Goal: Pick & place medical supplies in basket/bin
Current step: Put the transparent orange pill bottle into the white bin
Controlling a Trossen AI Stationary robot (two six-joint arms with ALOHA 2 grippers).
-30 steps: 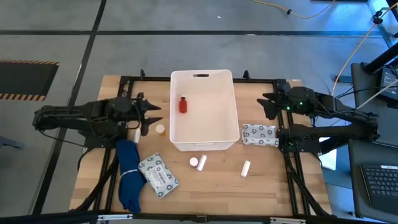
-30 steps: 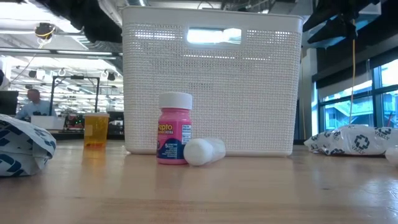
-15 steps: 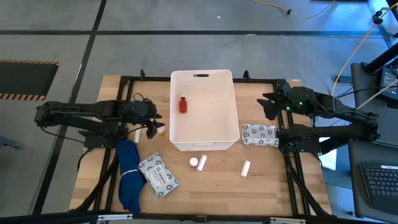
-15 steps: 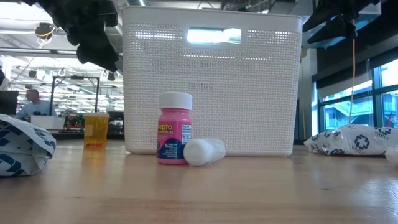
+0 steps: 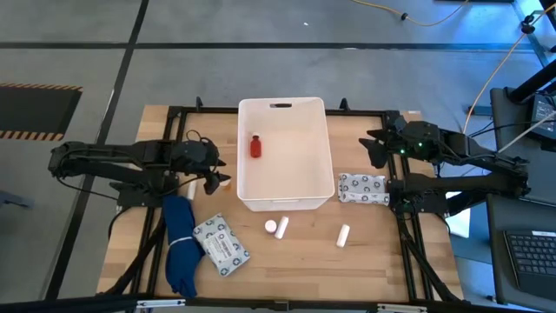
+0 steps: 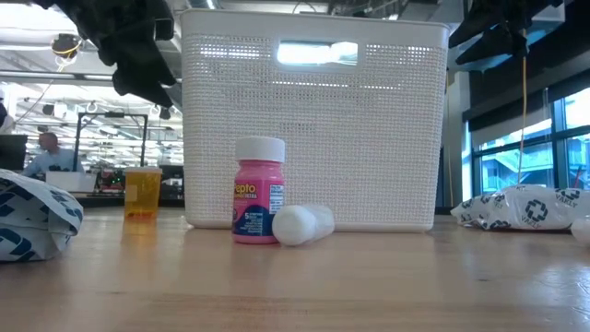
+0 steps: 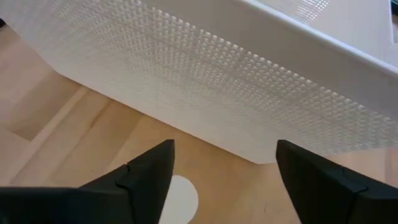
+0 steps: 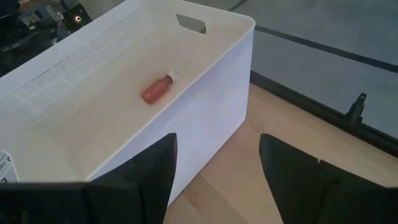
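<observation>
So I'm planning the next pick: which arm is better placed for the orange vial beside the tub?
Left, probably. Its open tool hangs right by the orange vial at the tub's left wall. The right tool, also open, waits beyond the opposite wall.

the left end effector (image 5: 215,176) partly hides a small vial (image 5: 225,181) beneath it

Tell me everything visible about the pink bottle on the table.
The pink bottle stands upright on the wooden table, just in front of the white perforated bin. It looks plastic, with a white screw cap and a pink label with partly readable print. A white cylinder lies on its side against its base. No gripper is near it.
</observation>
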